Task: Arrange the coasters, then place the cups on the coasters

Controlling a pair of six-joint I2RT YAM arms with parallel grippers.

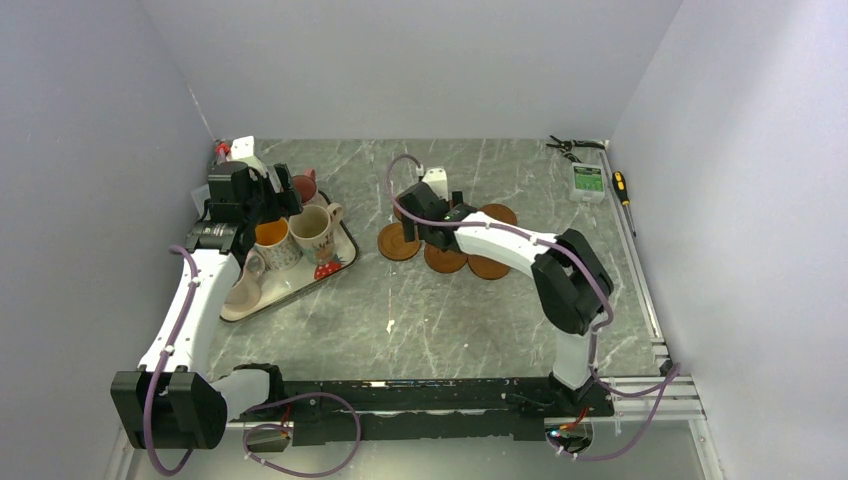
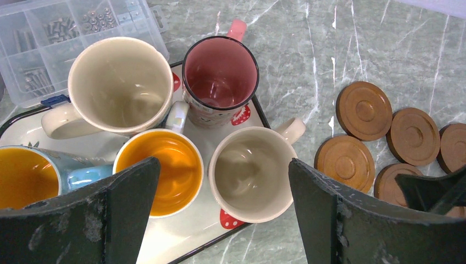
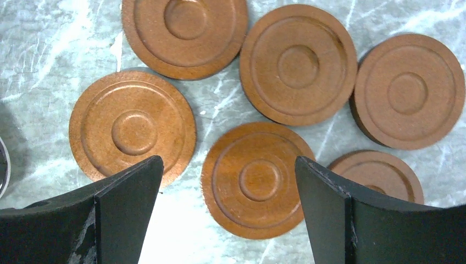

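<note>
Several brown ringed coasters (image 3: 256,179) lie flat in a loose cluster on the marble table, some touching; in the top view they sit mid-table (image 1: 445,259). My right gripper (image 3: 228,165) hangs open just above them, its fingers straddling one coaster, and holds nothing. Several cups stand on the strawberry-print tray (image 2: 165,236): a cream one (image 2: 250,176), an orange-lined one (image 2: 159,170), a pink-lined one (image 2: 220,71), a large cream one (image 2: 120,85) and a blue one (image 2: 27,176). My left gripper (image 2: 224,165) hovers open over the tray, empty.
A clear plastic box of screws (image 2: 49,33) stands behind the tray at the back left. Pliers (image 1: 573,146), a small green-and-white device (image 1: 587,180) and a screwdriver (image 1: 621,187) lie at the back right. Grey walls close in three sides.
</note>
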